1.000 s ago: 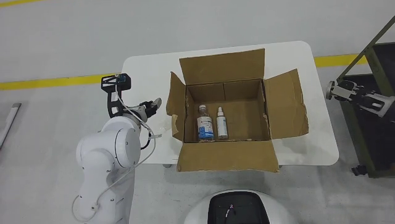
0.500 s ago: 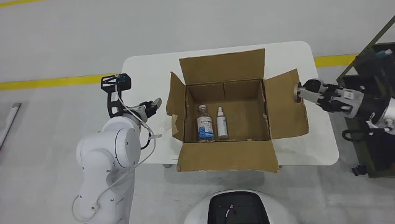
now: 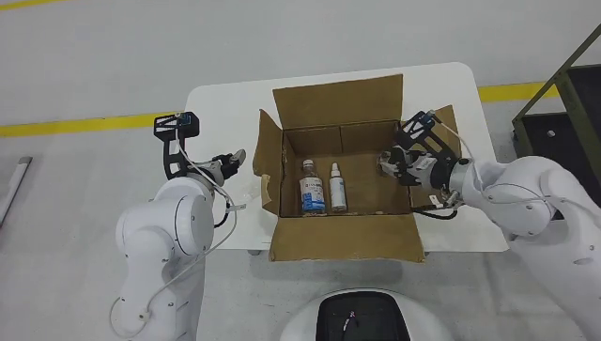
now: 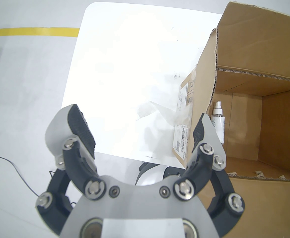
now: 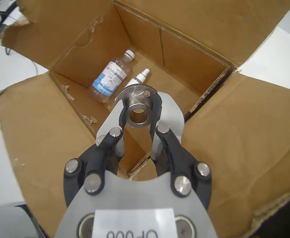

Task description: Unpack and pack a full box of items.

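An open cardboard box (image 3: 343,240) stands on the white table (image 3: 225,116), all its flaps folded out. On its floor lie a clear bottle with a blue label (image 3: 312,191) (image 5: 112,76) and a small white spray bottle (image 3: 337,189) (image 5: 142,74) (image 4: 218,120). My right gripper (image 3: 388,164) (image 5: 138,115) hangs over the box's right inner edge, shut on a short metal cylinder with a bore (image 5: 137,94). My left gripper (image 3: 230,161) (image 4: 138,121) is open and holds nothing, above the table just left of the box's left flap.
A dark metal frame (image 3: 563,106) stands off the table's right side. The table left of the box is bare except for a scrap of clear tape (image 4: 145,108). A yellow line (image 3: 75,125) crosses the floor.
My right arm has come in from the far right, past the box's right flap, to above the box's right inner edge. The left arm has not moved.
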Robot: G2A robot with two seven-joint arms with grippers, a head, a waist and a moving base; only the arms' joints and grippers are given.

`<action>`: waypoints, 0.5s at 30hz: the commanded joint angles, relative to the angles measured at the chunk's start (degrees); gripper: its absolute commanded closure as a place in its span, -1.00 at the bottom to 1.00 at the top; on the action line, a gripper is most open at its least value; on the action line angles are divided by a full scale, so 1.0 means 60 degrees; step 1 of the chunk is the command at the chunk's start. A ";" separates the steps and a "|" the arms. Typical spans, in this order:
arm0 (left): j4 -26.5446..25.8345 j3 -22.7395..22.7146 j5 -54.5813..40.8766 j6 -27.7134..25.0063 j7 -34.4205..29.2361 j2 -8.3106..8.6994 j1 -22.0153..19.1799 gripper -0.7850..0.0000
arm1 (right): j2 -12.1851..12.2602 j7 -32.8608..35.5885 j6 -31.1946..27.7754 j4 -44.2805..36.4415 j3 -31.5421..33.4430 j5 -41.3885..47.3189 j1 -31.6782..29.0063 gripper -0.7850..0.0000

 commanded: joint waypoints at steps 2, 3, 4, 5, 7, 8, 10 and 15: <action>0.0000 0.0000 0.0000 0.0000 0.0000 0.0000 0.0000 -1.00 | -0.0005 -0.0010 0.0045 0.0032 -0.0038 -0.0025 0.0013 1.00; 0.0000 0.0000 0.0000 0.0000 0.0000 0.0000 0.0000 -1.00 | -0.0005 -0.0010 0.0045 0.0032 -0.0038 -0.0025 0.0013 1.00; 0.0000 0.0000 0.0000 0.0000 0.0000 0.0000 0.0000 -1.00 | -0.0005 -0.0010 0.0045 0.0032 -0.0038 -0.0025 0.0013 1.00; 0.0000 0.0000 0.0000 0.0000 0.0000 0.0000 0.0000 -1.00 | -0.0005 -0.0010 0.0045 0.0032 -0.0038 -0.0025 0.0013 1.00; 0.0000 0.0000 0.0000 0.0000 0.0000 0.0000 0.0000 -1.00 | -0.0005 -0.0010 0.0045 0.0032 -0.0038 -0.0025 0.0013 1.00; 0.0000 0.0000 0.0000 0.0000 0.0000 0.0000 0.0000 -1.00 | -0.0005 -0.0010 0.0045 0.0032 -0.0038 -0.0025 0.0013 1.00; 0.0000 0.0000 0.0000 0.0000 0.0000 0.0000 0.0000 -1.00 | -0.0005 -0.0010 0.0045 0.0032 -0.0038 -0.0025 0.0013 1.00; 0.0000 0.0000 0.0000 0.0000 0.0000 0.0000 0.0000 -1.00 | -0.0028 -0.0445 0.0337 -0.0007 -0.0230 -0.0476 -0.0129 1.00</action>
